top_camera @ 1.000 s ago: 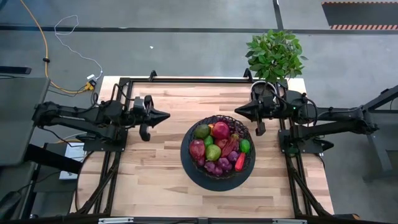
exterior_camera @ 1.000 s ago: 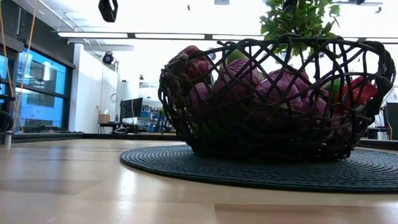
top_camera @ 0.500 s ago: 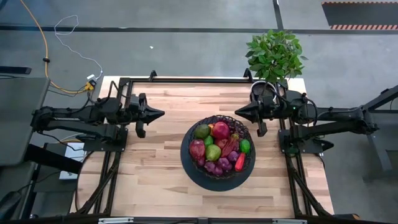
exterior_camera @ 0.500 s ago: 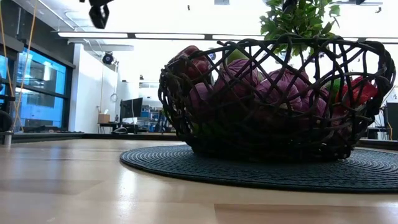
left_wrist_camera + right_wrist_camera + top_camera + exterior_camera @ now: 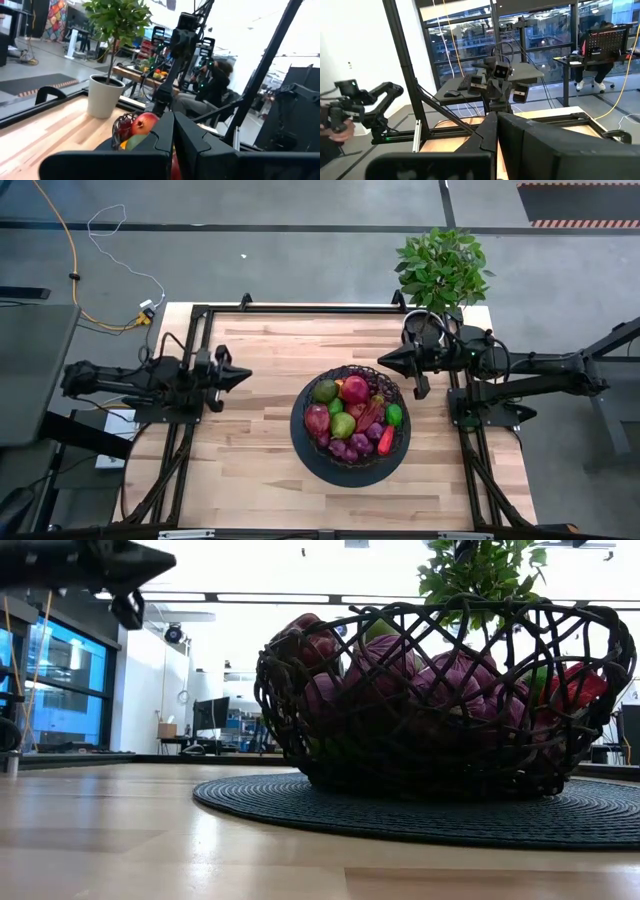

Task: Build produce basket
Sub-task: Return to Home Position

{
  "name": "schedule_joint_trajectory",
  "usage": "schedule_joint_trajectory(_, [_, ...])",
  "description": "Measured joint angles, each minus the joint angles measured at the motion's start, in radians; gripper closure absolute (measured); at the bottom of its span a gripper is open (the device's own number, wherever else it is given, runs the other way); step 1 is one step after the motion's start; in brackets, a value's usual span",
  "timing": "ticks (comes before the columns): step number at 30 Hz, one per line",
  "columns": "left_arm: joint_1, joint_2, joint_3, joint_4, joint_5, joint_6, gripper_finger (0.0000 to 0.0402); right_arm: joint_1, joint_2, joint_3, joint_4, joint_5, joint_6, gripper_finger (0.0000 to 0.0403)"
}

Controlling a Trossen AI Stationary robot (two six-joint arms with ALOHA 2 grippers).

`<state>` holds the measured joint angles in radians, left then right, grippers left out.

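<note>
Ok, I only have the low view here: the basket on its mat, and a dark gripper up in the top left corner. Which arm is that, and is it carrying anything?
Observer: That is the left gripper. It is over the table's left side, apart from the basket, with its fingers shut on nothing.
Operator: And the right one?
Observer: The right gripper is over the table's right side, close to the potted plant. It is also shut and empty.
Operator: What lies on top of the pile?
Observer: From above, purple onions lie at one edge of the basket, with a red pepper beside them.
</note>
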<state>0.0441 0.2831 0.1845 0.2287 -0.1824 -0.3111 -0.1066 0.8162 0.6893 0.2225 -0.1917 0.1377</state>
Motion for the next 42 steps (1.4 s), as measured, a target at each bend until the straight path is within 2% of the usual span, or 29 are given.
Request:
schedule_joint_trajectory(11, [0.075,-0.282,-0.175,-0.056,0.085,-0.061,0.0401,0.0,0.0,-0.001,-0.032,0.002,0.049,0.0403])
schedule_joint_trajectory(18, [0.098,-0.279,-0.172,-0.205,0.072,-0.019,0.0401,0.001,0.0,-0.001,-0.035,0.003,0.049,0.0403])
schedule_joint_trajectory(26, [0.15,-0.259,-0.172,-0.218,0.157,-0.021,0.0402,0.012,0.0,-0.001,-0.043,-0.008,0.046,0.0403])
schedule_joint_trajectory(30, [0.153,-0.247,-0.172,-0.22,0.164,-0.01,0.0401,0.012,-0.019,-0.001,-0.076,-0.05,0.047,0.0403])
schedule_joint_trajectory(36, [0.153,-0.247,-0.172,-0.221,0.164,-0.01,0.0401,0.012,-0.161,-0.039,-0.234,-0.063,0.006,0.0403])
schedule_joint_trajectory(42, [0.153,-0.247,-0.172,-0.22,0.164,-0.01,0.0401,0.01,-0.428,-0.284,-0.141,0.002,0.061,0.0403])
